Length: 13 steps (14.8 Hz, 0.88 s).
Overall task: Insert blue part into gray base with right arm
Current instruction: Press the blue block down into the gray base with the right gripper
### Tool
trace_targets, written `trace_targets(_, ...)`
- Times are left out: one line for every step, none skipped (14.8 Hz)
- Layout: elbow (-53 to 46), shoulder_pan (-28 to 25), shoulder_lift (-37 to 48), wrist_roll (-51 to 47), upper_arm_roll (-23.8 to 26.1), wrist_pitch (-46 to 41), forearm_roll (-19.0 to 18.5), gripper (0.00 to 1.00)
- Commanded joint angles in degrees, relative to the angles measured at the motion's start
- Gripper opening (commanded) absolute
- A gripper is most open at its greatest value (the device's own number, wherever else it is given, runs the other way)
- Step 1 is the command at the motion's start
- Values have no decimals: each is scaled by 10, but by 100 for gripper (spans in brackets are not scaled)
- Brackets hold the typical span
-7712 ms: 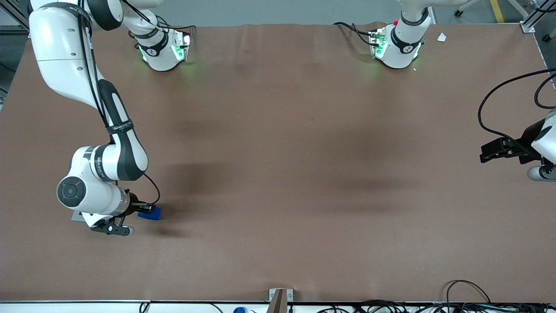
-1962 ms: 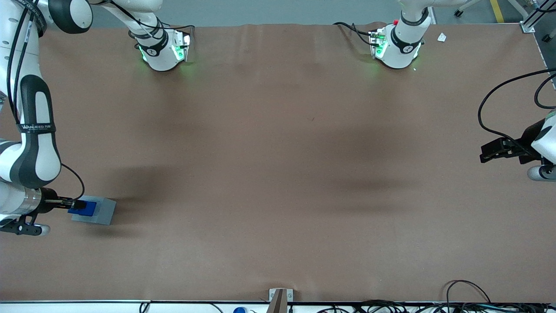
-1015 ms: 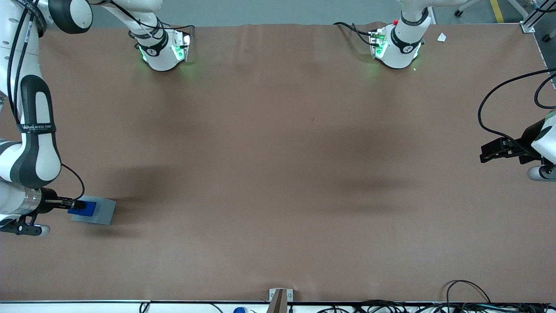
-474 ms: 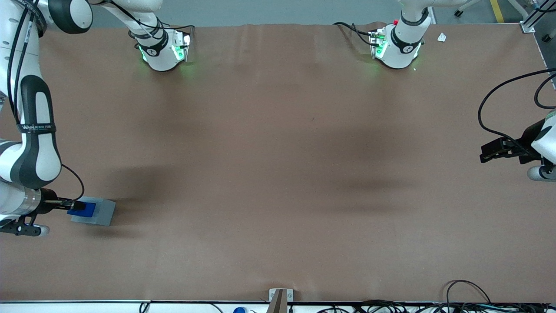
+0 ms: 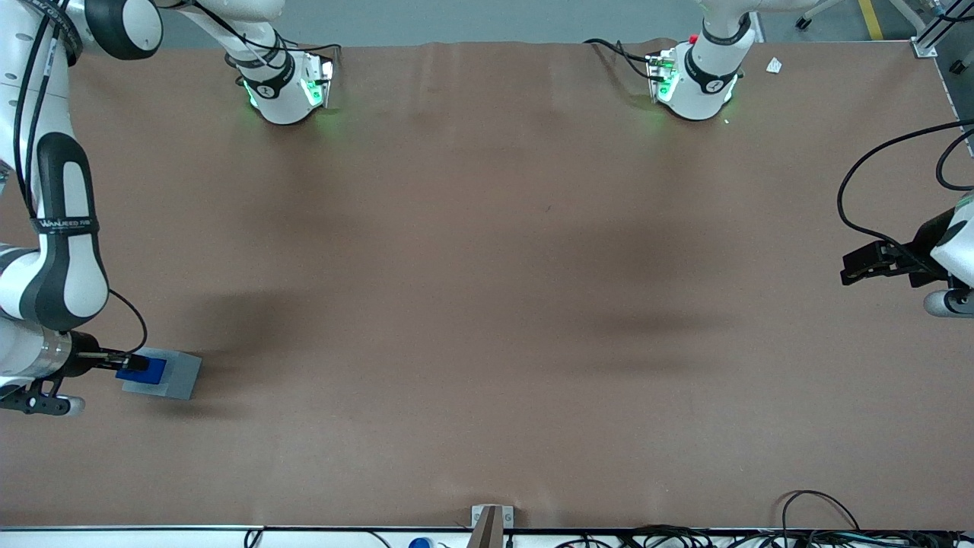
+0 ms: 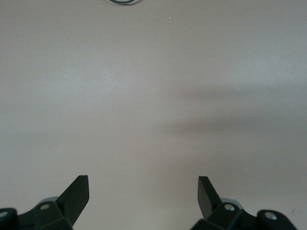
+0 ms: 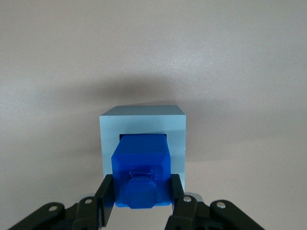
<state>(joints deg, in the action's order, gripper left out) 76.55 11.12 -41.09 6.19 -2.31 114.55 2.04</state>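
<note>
Fingers (image 7: pixel 106 199) of the right arm's gripper (image 7: pixel 141 201) are closed on both sides of the blue block (image 7: pixel 141 165), holding it squarely over the gray base (image 7: pixel 178 139) so it can sink into the square recess. The base sits on the brown counter (image 5: pixel 487 304) at the working arm's end. The block hides the recess floor, so seating depth is unclear.

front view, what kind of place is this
Probably a robotics lab workbench: a brown table with bolted-down arm bases, loose cables along its edge, and the right arm's tool gripping the blue part over the gray base.
</note>
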Motion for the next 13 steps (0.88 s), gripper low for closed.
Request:
trace_targets(6,8,-16,-1,7,28,-5,5)
trace_targets(6,8,-16,-1,7,29,-3,7)
trace_targets(6,8,-16,-1,7,29,-3,8)
trace_targets(6,8,-18,-1,7,29,-3,9)
trace_targets(6,8,-18,-1,7,29,-3,9)
trace_targets(6,8,-18,-1,7,29,-3,9)
trace_targets(6,8,-18,-1,7,29,-4,10)
trace_targets(6,8,-18,-1,7,29,-5,12)
trace_targets(6,8,-18,-1,7,29,-5,11)
trace_targets(7,9,-18,0,7,29,-5,9)
trace_targets(7,9,-19,0,7,30,-5,5)
trace_targets(6,9,-19,2,7,32,-5,3)
trace_targets(6,9,-21,8,7,35,-6,3)
